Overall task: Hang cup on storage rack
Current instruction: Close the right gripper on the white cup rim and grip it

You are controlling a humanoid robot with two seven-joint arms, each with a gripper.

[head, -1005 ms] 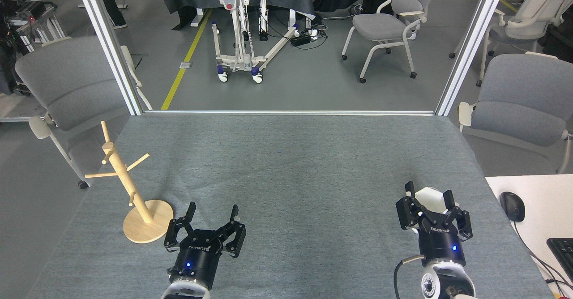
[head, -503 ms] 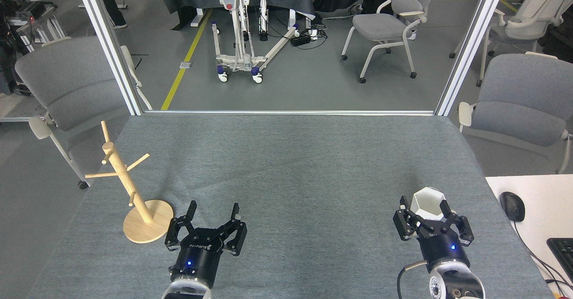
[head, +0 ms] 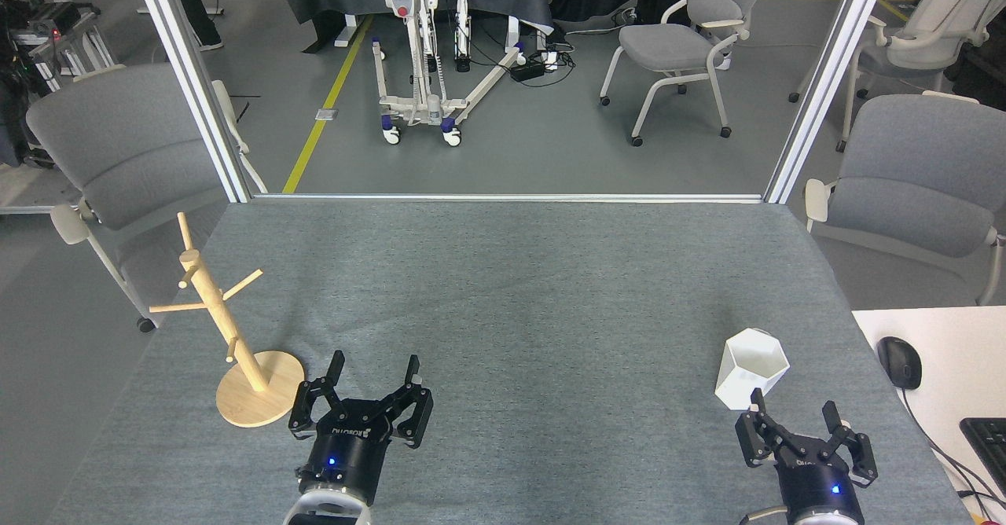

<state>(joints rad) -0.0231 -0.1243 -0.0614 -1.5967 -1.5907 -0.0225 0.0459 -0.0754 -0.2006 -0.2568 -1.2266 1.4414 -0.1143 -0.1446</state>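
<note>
The white hexagonal cup (head: 750, 368) stands upright on the grey table at the right, mouth up. My right gripper (head: 792, 409) is open just in front of it, a little to the right, fingertips close to the cup's base and holding nothing. The wooden storage rack (head: 224, 328) stands on its round disc base at the table's left, pegs bare. My left gripper (head: 374, 366) is open right beside the disc base, to its right, and empty.
The table (head: 503, 313) has a grey felt cover, with metal frame posts (head: 189, 77) at its far corners. A white desk with a mouse (head: 900, 361) and a keyboard (head: 989, 438) adjoins the right edge. Grey chairs stand on both sides.
My right gripper has drawn back toward me and away from the cup, which it straddled a second ago. The cup now stands free. The left gripper and rack have not moved.
</note>
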